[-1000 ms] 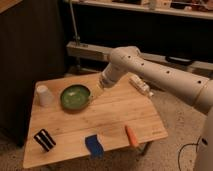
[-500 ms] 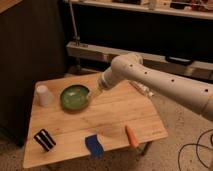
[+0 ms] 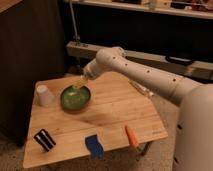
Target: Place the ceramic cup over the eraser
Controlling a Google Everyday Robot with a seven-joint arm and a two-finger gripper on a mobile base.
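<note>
Looks like the reaching step to me: gripper [image 3: 79, 86] hangs over the green bowl [image 3: 75, 100], jaws apart and empty, so next it needs to get across to the white cup [image 3: 44, 95] standing beside the bowl at the bench's [image 3: 115, 110] far corner, with the eraser [image 3: 44, 140] down at the near corner on that same side.

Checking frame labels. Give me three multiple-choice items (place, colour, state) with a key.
1. Where is the eraser?
A. near-left corner of the table, as the camera sees it
B. on the floor
C. on the shelf behind

2. The bowl is:
A. red
B. green
C. white

3. The ceramic cup is:
A. lifted in the air
B. standing on the table
C. over the eraser

Key:
1 A: it lies by that corner.
2 B: its rim and inside are green.
3 B: it stands at the far left, while the tool hangs open above the bowl.
</note>
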